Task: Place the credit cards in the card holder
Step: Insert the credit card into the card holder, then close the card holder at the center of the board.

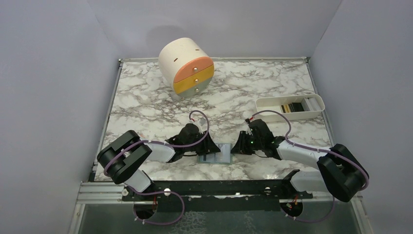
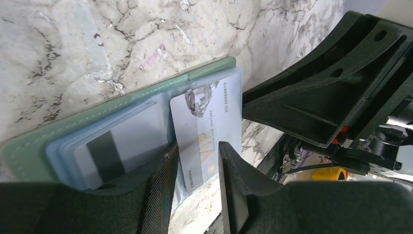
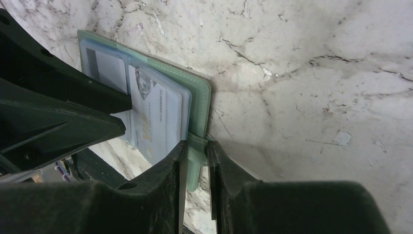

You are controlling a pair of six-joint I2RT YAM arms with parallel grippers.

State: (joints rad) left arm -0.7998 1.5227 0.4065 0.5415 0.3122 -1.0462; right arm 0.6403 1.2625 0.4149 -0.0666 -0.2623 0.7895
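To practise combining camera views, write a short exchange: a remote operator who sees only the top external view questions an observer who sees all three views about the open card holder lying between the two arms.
Operator: From above, the card holder is just a small patch. Is any card on it?
Observer: Yes. The left wrist view shows a pale grey card printed VIP at its clear sleeves. I cannot tell whether it is fully in.
Operator: What is the right gripper doing there?
Observer: The right wrist view shows its jaws either side of the holder's green edge tab, apparently pinching it.
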